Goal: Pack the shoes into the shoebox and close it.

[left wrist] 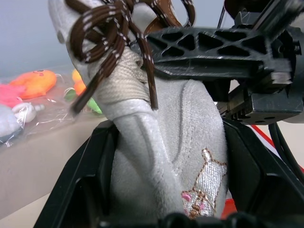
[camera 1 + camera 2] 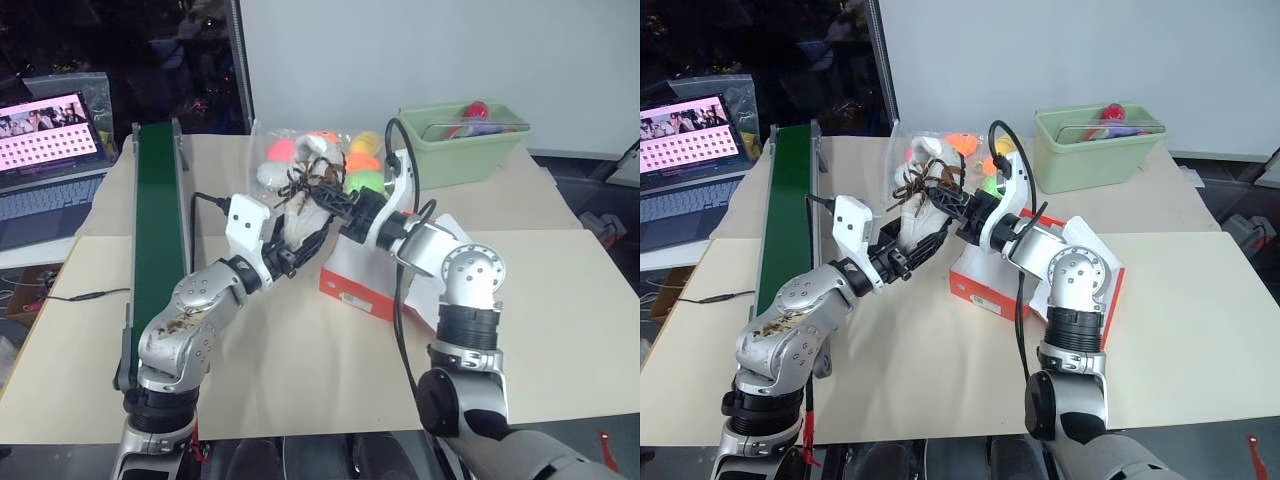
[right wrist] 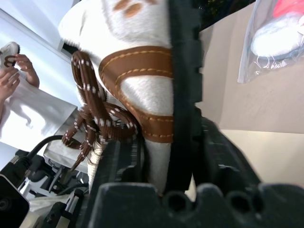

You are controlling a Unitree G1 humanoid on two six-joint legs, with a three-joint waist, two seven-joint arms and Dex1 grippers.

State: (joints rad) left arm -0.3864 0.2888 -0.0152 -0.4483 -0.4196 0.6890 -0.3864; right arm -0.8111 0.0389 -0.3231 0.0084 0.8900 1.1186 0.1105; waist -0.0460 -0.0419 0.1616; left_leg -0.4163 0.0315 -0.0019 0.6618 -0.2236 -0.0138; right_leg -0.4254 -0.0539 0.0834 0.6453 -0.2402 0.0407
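Observation:
One whitish-beige shoe (image 2: 300, 222) with dark brown laces (image 2: 306, 180) hangs above the table between my two arms. My left gripper (image 2: 292, 243) is shut on its lower part; in the left wrist view the black fingers (image 1: 83, 190) press both sides of the grey suede. From the other side my right gripper (image 2: 335, 202) is closing on the upper part, near the laces, with one finger (image 3: 185, 90) across the brown strap. The red-orange shoebox (image 2: 350, 285) sits on the table just under my right forearm. I cannot tell how its lid stands.
A long green conveyor (image 2: 157, 200) runs along the left of the table, with a laptop (image 2: 50, 150) beyond it. A clear bag of bright toys (image 2: 345, 155) lies behind the shoe. At the back right stands a pale green bin (image 2: 460, 150). A person's hands (image 3: 12, 71) show far off.

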